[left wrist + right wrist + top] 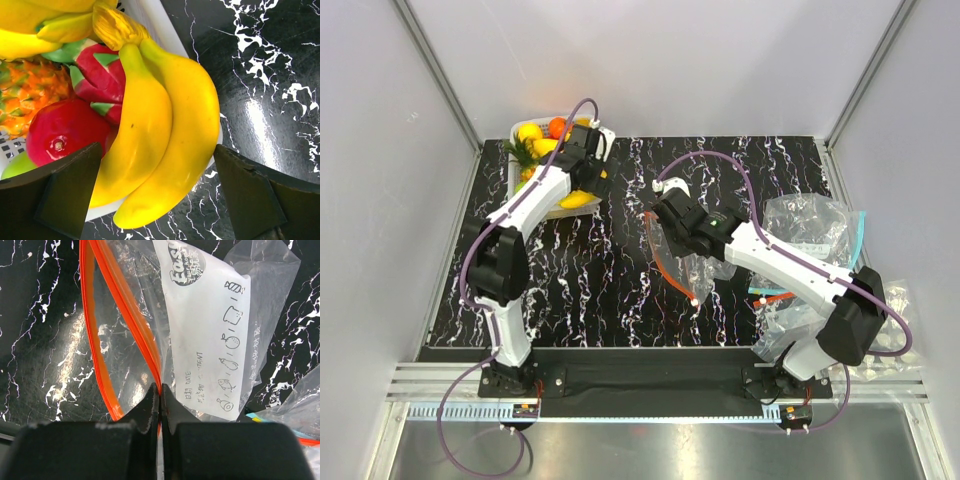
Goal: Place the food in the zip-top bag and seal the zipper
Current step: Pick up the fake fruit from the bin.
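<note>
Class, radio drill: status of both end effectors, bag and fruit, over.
Left end effector open, astride bananas. Right end effector shut on zipper, bag mouth open, empty. Nothing blocking.

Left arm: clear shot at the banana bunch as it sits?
Probably yes. The left gripper is open, with a finger on each side of the banana bunch and nothing between. The red apple sits close to one finger and might get nudged.

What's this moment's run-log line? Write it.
left gripper open over yellow plastic banana bunch | right gripper shut on orange-red zipper strip of clear plastic bag | bag unsealed
</note>
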You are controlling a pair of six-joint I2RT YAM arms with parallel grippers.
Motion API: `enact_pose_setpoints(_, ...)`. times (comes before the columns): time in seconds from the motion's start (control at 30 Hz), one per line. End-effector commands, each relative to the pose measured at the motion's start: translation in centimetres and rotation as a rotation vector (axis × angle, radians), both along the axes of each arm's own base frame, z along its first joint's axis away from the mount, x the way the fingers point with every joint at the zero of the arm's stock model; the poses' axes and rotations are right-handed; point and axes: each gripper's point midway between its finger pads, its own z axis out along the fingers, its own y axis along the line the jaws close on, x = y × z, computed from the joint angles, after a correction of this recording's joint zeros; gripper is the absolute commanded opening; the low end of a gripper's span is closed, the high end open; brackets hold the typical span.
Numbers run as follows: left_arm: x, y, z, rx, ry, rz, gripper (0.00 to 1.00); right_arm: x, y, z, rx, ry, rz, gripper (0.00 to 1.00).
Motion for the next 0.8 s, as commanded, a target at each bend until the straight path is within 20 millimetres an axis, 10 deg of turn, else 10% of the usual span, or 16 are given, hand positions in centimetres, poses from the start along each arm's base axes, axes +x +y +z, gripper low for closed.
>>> enact_pose_setpoints(0.0,0.5,0.1,0.0,0.002,0.030,-0.018,0.98,0.1,0.4,1.5,0.029,-0.026,0.019,0.00)
enact_pose_setpoints(0.27,0.2,-0.5,2.0,-0.135,0.012,-0.067,0.48,0.7,0.3,1.9,0.022,-0.039,0.000,0.00)
enact_pose_setpoints(0.77,-4.5,-2.2,11.3,-0.379,-0.145,-0.116,0.42,1.4,-0.1,2.4,0.041,-0.045,-0.019,0.00)
